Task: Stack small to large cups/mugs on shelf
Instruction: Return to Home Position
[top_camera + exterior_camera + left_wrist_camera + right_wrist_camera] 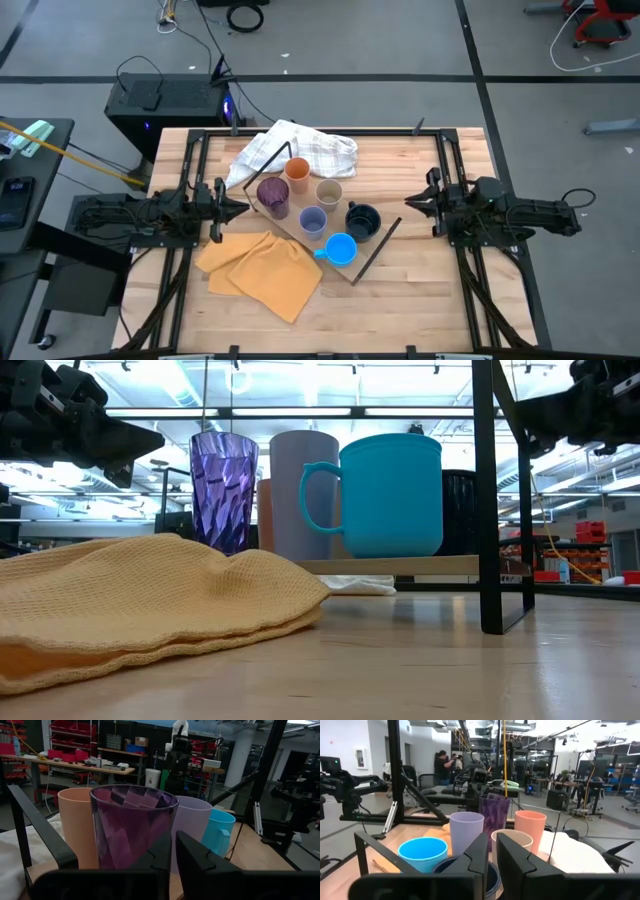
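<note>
Light wood, one shelf (400, 566): a rectangular board raised on a thin black wire frame. It is set at an angle on the middle of the table (430, 300), between the two arms. Six vessels stand on it, all upright with mouths up, in two rows of three, close together.

Row nearer the low camera:
- Purple cup (273, 196): faceted and see-through, at the end toward the left arm.
- Lavender cup (312, 222): in the middle.
- Bright blue mug (342, 249): at the other end, its handle turned toward the yellow-orange cloth (262, 270).

Row behind:
- Orange cup (298, 170): beside the purple cup.
- Tan cup (329, 192): in the middle.
- Navy mug (363, 220): at the end toward the right arm, just beside the bright blue mug.

Cloths:
- Yellow-orange cloth: folded, lying on the table just beside the shelf, on the left arm's side.
- White checked cloth (297, 148): bunched at the far end of the shelf, near the orange cup.

Grippers:
- Left gripper (236, 207): held level above the table on its left side and pointed at the shelf. It is near the purple cup but apart from it. Its fingers are drawn close together with only a thin slit between them, and they hold nothing.
- Right gripper (410, 203): held level on the right side and pointed at the shelf, apart from the navy mug. Its fingers are likewise drawn close together, a thin slit between them, and they hold nothing.
</note>
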